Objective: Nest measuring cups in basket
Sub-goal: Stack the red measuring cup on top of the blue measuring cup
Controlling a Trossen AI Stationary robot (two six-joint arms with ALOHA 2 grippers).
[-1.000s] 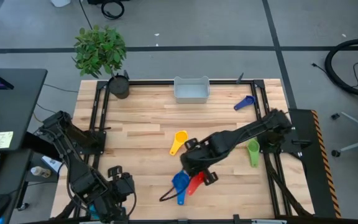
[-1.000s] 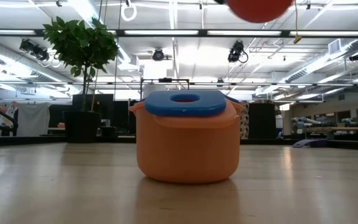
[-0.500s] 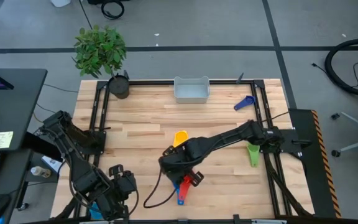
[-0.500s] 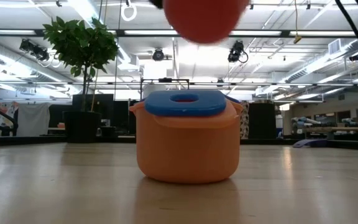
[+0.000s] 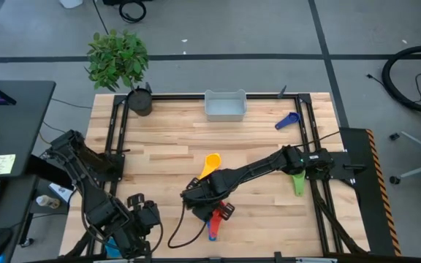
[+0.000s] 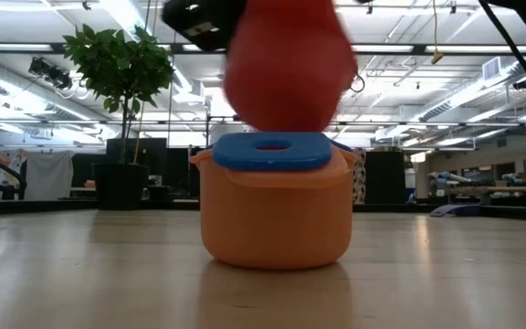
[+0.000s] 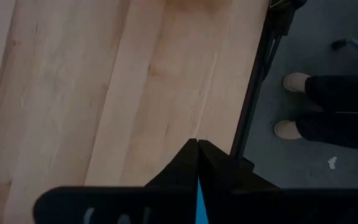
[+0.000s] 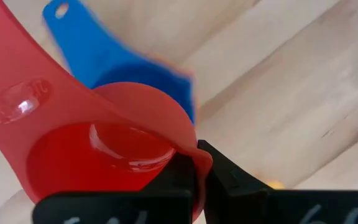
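glossy red plastic cup, matt wooden table

A leafy potted plant stands at the far left corner of the wooden table. To the left sits a dark desk bearing a yellow note; a black cable loop lies on the floor to the right.

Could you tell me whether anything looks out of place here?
Yes: the basket holds no cups, and they lie scattered. The dark blue cup sits by the table's side rail, the green cup near it.
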